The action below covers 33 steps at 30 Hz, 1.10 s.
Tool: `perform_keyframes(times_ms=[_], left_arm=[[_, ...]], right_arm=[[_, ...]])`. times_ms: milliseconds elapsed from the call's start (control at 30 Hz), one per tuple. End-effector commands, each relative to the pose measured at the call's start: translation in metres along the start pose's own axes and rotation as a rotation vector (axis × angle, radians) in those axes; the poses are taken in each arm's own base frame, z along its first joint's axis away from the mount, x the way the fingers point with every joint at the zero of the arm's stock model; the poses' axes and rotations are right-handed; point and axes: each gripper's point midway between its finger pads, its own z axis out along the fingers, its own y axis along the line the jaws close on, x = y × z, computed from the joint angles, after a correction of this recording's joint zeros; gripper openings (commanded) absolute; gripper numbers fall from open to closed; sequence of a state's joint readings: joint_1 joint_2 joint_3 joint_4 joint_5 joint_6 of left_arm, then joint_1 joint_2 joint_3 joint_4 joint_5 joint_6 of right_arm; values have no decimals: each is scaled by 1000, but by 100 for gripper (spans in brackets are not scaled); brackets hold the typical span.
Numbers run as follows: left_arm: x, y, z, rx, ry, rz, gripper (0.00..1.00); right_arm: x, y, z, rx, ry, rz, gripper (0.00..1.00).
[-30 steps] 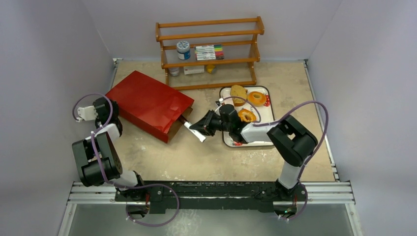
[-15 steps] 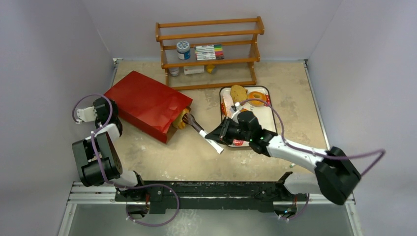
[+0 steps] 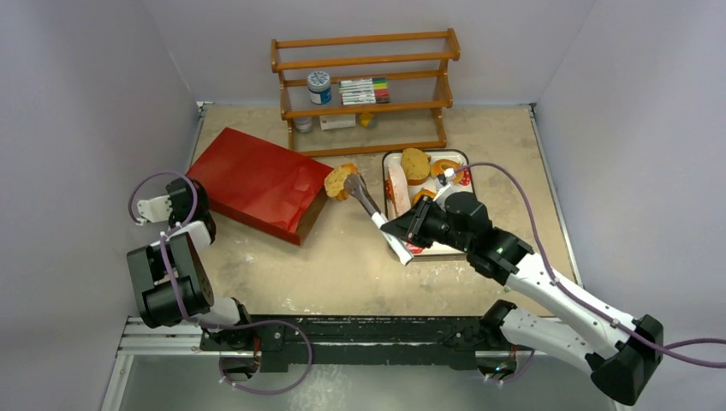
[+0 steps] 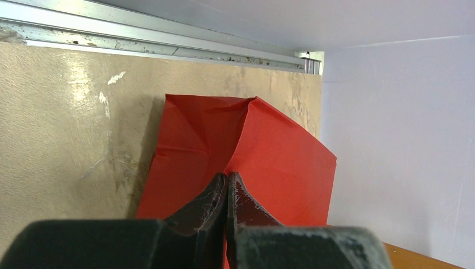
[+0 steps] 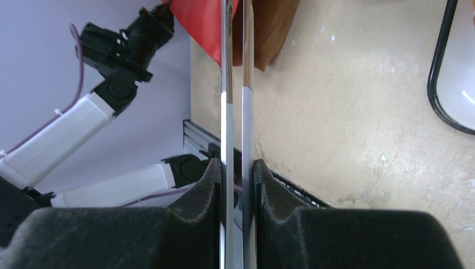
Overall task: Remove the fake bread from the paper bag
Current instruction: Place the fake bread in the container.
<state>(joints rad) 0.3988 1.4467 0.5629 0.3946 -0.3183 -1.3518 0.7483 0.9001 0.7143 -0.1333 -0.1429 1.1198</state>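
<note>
The red paper bag [image 3: 257, 178] lies on its side at the left, its brown mouth facing right. My left gripper [image 3: 199, 193] is shut on the fold at the bag's closed end, which shows in the left wrist view [image 4: 228, 177] against the red paper [image 4: 274, 151]. My right gripper [image 3: 409, 229] is shut on metal tongs [image 3: 375, 216]. The tongs' tips hold a piece of fake bread [image 3: 340, 181] just outside the bag's mouth, above the table. In the right wrist view my right gripper [image 5: 235, 166] clamps the tongs [image 5: 234, 112]; the bread is out of that view.
A white tray [image 3: 467, 156] with a black rim stands right of the bag and holds a bread slice [image 3: 415, 163], a bagel [image 3: 447, 169] and other pieces. A wooden shelf [image 3: 368, 77] with a jar and markers stands at the back.
My right arm has drawn the tongs out of the bag's mouth with the bread in them and swung right. The bread now hangs outside the bag. The left gripper keeps hold.
</note>
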Motion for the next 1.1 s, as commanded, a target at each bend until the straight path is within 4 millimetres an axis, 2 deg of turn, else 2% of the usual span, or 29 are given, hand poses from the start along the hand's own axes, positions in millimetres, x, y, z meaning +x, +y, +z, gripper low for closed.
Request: perform_keyframes(times_ms=[0,233,333,500,600,700,833,967,1067], left_arm=[[-10,-14,-5,44,-31,-28,0],[-8,-13,-11,48,-12,-21,1],[-10,-12,-17,47,-12,-26,13],[-8,-9,-24,48,1,-42,41],[-5,-12,-29,62,7,-38,47],[-4,-19,-35,78,8,-30,50],[-7,-29,-44,87,-12,-10,54],[-22,-41,-58,114,-71,-24,56],[-29,-49,-67,128,-94,-32,57]], right_arm=[[-31,34,-24,-31,-123,-52,0],[-61,40,-53,22,-275,-37,0],[-75,34,-68,59,-368,11,0],[-91,17,-85,114,-491,84,0],[-91,5,-88,151,-512,133,0],[-96,-4,-94,182,-557,162,0],[-93,-25,-103,248,-584,228,0],[-88,-43,-115,282,-612,276,0],[-81,-59,-115,323,-608,320,0]])
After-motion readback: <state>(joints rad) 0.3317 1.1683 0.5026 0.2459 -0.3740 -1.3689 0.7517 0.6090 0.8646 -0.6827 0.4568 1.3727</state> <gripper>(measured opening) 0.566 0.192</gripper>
